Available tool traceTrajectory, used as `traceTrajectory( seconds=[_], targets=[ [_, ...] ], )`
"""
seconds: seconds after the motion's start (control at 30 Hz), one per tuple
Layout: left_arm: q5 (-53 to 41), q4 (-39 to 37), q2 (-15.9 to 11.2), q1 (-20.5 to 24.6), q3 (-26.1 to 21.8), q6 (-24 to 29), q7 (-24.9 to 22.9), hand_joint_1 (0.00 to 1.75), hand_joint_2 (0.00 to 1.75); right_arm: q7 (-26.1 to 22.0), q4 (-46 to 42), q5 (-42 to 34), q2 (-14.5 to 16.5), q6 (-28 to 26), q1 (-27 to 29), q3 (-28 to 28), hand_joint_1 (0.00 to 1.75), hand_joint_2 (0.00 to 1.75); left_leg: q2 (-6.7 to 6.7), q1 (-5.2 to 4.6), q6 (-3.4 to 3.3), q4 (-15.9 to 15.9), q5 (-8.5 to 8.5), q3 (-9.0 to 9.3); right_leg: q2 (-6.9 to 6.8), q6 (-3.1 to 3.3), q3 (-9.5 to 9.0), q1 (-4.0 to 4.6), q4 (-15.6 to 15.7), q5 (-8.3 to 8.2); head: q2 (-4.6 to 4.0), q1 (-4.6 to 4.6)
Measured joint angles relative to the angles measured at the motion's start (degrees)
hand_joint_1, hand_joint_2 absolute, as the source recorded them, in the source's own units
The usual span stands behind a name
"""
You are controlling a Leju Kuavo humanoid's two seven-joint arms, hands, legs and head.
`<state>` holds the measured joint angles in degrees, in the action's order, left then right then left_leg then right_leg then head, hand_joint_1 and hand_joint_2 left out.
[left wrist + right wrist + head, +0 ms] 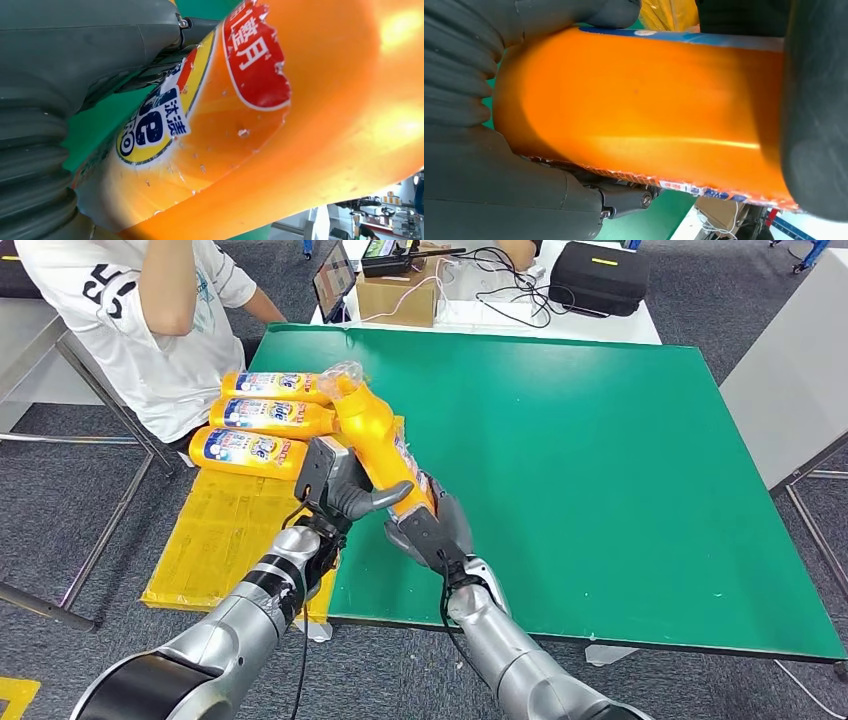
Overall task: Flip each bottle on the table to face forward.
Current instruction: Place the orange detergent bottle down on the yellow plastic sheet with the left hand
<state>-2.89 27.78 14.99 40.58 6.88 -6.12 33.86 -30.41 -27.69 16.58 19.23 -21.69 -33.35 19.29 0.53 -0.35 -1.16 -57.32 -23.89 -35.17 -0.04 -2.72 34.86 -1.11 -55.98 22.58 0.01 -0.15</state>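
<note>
- I am gripping the orange bottle (378, 436) at its base with my right hand (430, 530), while my left hand (338, 485) is steadying its side.
- It is hanging tilted over the green table's (600, 470) left edge, beside three bottles (262, 418) lying label-up.
- I am judging it best to roll it slowly, keeping both holds firm.

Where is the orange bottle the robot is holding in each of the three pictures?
Head view: orange bottle centre-left, tilted, between both hands.
Left wrist view: its labelled side spreads across most of the frame.
Right wrist view: its plain side spans the middle.
Shared landmark: the green table.
</note>
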Motion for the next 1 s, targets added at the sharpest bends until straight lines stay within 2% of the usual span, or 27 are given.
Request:
traceTrajectory(
  seconds=[0.23, 0.37, 0.83, 0.87, 0.9, 1.0],
  targets=[
    [0.26, 0.00, 0.00, -0.03, 0.11, -0.15, -0.18, 0.00, 1.75, 0.08, 0.46, -0.22, 0.00, -0.45, -0.15, 0.86, 1.75, 1.75, 0.00, 0.00, 0.00, 0.00, 0.00, 0.00, 0.00, 0.00, 0.00, 0.00, 0.00, 0.00, -0.01, 0.00],
    [1.12, 0.00, 0.00, -0.01, 0.50, -0.99, -0.72, 1.75, 1.75, 0.08, 0.89, -0.24, 0.00, -1.13, -0.43, 1.71, 1.75, 1.75, 0.00, 0.00, 0.00, 0.00, 0.00, 0.00, 0.00, 0.00, 0.00, 0.00, 0.00, 0.00, -0.01, -0.01],
    [6.44, 0.00, -0.37, -0.04, 0.93, -6.23, -1.53, 1.75, 1.75, 0.09, 1.50, -0.43, -0.02, -1.45, -0.79, 3.14, 1.75, 1.75, 0.00, 0.00, 0.00, 0.00, 0.00, 0.00, 0.00, 0.00, 0.00, 0.00, 0.00, 0.00, 0.00, -0.01],
    [7.13, 0.00, -0.46, -0.04, 0.91, -6.76, -1.68, 1.75, 1.75, 0.12, 1.52, -0.47, -0.02, -1.52, -0.79, 3.17, 1.70, 1.75, -0.01, 0.00, 0.00, 0.00, 0.00, 0.00, 0.00, 0.00, 0.00, 0.00, 0.00, 0.00, 0.00, -0.01],
    [7.94, 0.00, -0.60, -0.03, 0.86, -7.43, -1.88, 1.75, 1.75, 0.16, 1.55, -0.51, -0.02, -1.58, -0.79, 3.22, 1.37, 1.75, -0.01, 0.00, 0.00, 0.00, 0.00, 0.00, 0.00, 0.00, 0.00, 0.00, 0.00, 0.00, 0.01, -0.01],
    [10.00, 0.01, -1.06, 0.01, 0.75, -9.24, -2.33, 1.75, 1.75, 0.34, 1.63, -0.57, -0.02, -1.67, -0.78, 3.36, 0.10, 1.75, -0.01, 0.00, 0.00, 0.00, 0.00, 0.00, 0.00, 0.00, 0.00, 0.00, 0.00, 0.00, -0.01, 0.00]
  ],
)
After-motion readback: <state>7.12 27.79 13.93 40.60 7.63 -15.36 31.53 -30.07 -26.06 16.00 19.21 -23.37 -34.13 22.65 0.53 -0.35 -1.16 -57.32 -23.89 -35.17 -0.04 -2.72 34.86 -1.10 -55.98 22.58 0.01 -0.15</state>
